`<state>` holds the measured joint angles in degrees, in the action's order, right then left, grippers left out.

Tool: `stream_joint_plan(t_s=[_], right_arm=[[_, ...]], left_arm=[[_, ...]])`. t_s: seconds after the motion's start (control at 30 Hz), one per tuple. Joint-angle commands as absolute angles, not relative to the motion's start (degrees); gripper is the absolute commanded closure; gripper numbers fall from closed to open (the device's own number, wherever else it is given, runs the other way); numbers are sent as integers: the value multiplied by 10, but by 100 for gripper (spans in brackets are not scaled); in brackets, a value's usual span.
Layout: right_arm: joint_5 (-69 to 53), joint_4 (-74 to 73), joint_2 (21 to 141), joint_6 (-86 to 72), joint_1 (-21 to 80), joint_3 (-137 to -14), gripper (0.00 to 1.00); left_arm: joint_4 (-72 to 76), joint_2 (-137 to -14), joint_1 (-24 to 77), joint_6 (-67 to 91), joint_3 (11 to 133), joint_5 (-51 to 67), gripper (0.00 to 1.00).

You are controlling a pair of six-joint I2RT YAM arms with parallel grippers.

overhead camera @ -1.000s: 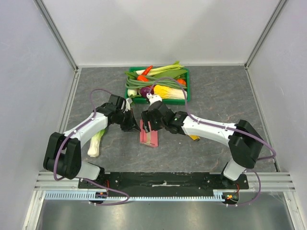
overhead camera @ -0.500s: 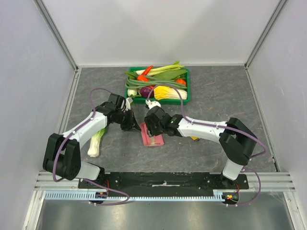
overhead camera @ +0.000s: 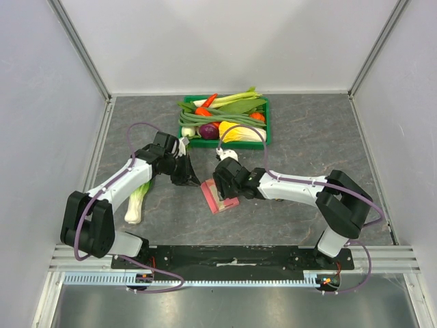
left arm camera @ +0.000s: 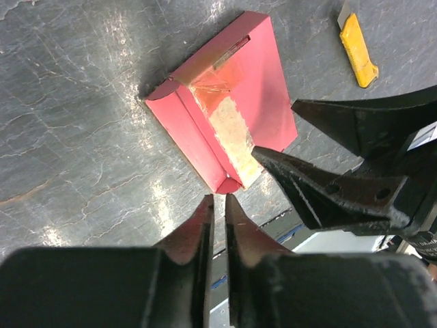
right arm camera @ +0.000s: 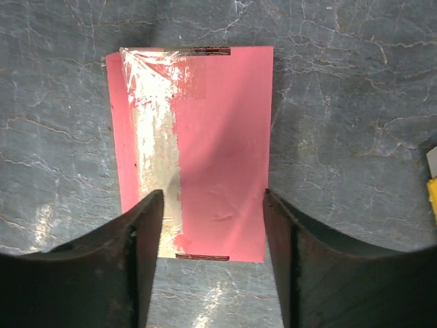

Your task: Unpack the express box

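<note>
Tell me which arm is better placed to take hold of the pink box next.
Right, probably. The right end effector is open and hangs directly over the express box, fingers spread across its near end. The left end effector is shut and sits off the box's corner.

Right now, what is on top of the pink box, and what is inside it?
A strip of clear tape lies along the top face of the express box. The open right gripper hangs above one end. The box is shut, so its contents are hidden.
</note>
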<state>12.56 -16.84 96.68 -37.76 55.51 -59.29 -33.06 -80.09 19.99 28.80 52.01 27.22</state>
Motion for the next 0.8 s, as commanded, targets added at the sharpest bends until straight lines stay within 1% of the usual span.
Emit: stream_joint_plan(t_s=[0.0, 0.1, 0.13, 0.23, 0.27, 0.33, 0.43, 0.63, 0.77], right_arm=[[146, -160, 955, -338, 561, -626, 25], [164, -159, 963, -302, 571, -639, 16], [165, -159, 968, -292, 574, -642, 15], [170, -161, 993, -270, 582, -656, 11], [168, -162, 1006, -263, 586, -663, 5], [172, -163, 1018, -257, 591, -670, 3], [183, -175, 1038, -265, 598, -683, 2], [241, -197, 1049, -280, 596, -687, 2], [241, -200, 1059, -287, 596, -689, 7]], left_arm=[[-316, -810, 200, 268, 504, 284, 81], [-307, -813, 200, 272, 493, 281, 78], [-303, -813, 200, 274, 491, 279, 75], [-303, -815, 200, 277, 486, 264, 71], [-304, -816, 200, 277, 483, 262, 70], [-302, -815, 200, 279, 478, 256, 67], [-297, -816, 200, 280, 470, 253, 65], [-292, -822, 201, 281, 467, 256, 64], [-290, -825, 201, 281, 467, 258, 64]])
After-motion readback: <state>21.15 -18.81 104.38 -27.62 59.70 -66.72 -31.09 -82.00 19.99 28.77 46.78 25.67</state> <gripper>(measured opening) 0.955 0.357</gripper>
